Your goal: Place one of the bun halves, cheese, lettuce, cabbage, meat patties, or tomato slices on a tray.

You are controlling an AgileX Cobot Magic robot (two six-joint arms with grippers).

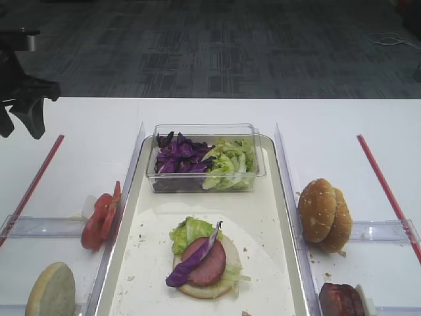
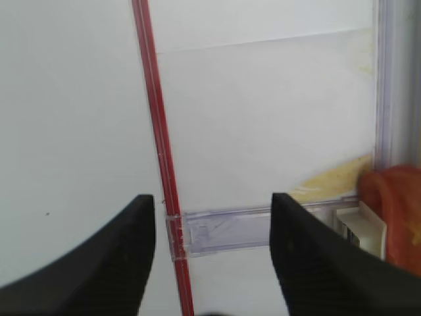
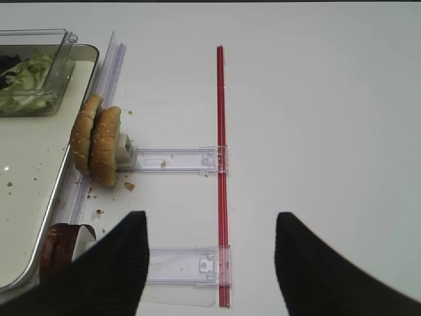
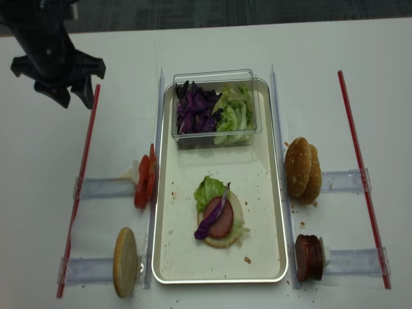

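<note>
The cream tray (image 4: 168, 257) holds a stack: a bun half, lettuce (image 4: 207, 188), a meat patty (image 4: 221, 219) and a cabbage strip (image 4: 212, 222). Tomato slices (image 4: 144, 177) stand upright left of the tray, and a bun half (image 4: 125, 261) stands further forward. On the right are two bun halves (image 4: 302, 170) and meat patties (image 4: 308, 256). No cheese shows. My left gripper (image 4: 74, 100) hangs open and empty at the far left, over the red strip (image 2: 158, 131). My right gripper (image 3: 210, 220) is open and empty above the table, right of the meat patties (image 3: 60, 247).
A clear plastic box (image 1: 204, 158) with purple cabbage and green lettuce stands at the tray's far end. Red strips (image 4: 357, 161) and clear plastic holders (image 4: 344, 180) flank the tray on both sides. Crumbs lie near the right bun halves (image 3: 97, 141).
</note>
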